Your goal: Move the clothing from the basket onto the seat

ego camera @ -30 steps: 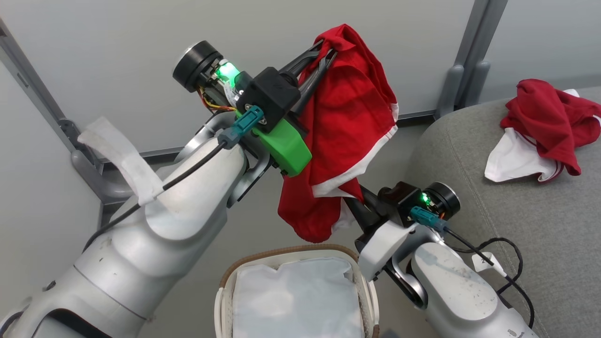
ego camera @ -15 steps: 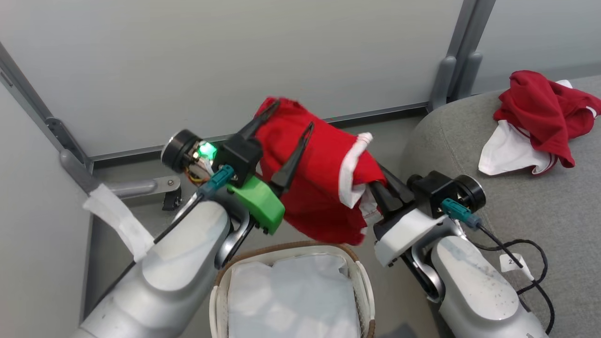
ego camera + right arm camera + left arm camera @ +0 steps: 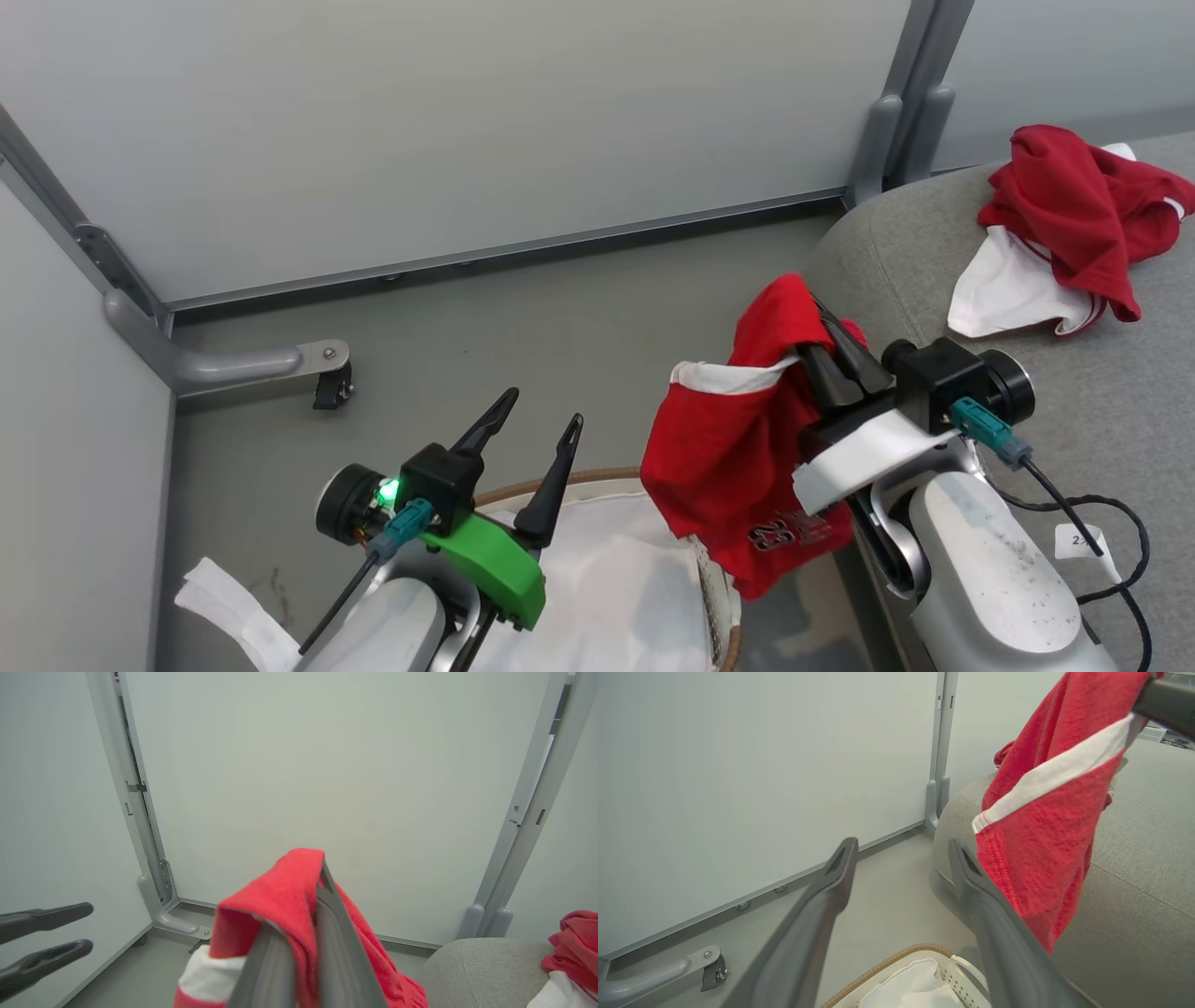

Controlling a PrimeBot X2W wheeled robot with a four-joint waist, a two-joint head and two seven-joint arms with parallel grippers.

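Observation:
My right gripper (image 3: 823, 315) is shut on a red jersey (image 3: 738, 457) with white trim and the number 23, which hangs from it between the basket and the seat's rounded edge. In the right wrist view the jersey (image 3: 271, 896) drapes over the closed right gripper (image 3: 314, 877). My left gripper (image 3: 541, 411) stands open and empty above the basket's brown rim (image 3: 597, 476). The left wrist view has this gripper (image 3: 902, 847) apart from the hanging jersey (image 3: 1045, 826). A second red garment (image 3: 1074, 196) with white lining lies on the grey seat (image 3: 1102, 411).
Only a white cloth liner (image 3: 616, 588) shows in the basket. Pale partition walls with grey metal posts (image 3: 887, 121) close off the back and left. A metal foot bracket (image 3: 252, 359) lies on the grey floor. Black cable (image 3: 1111, 523) loops beside my right forearm.
My left gripper opened, let go of the jersey and dropped low over the basket. The right gripper kept hold and swung the jersey right, toward the seat. The camera also shifted.

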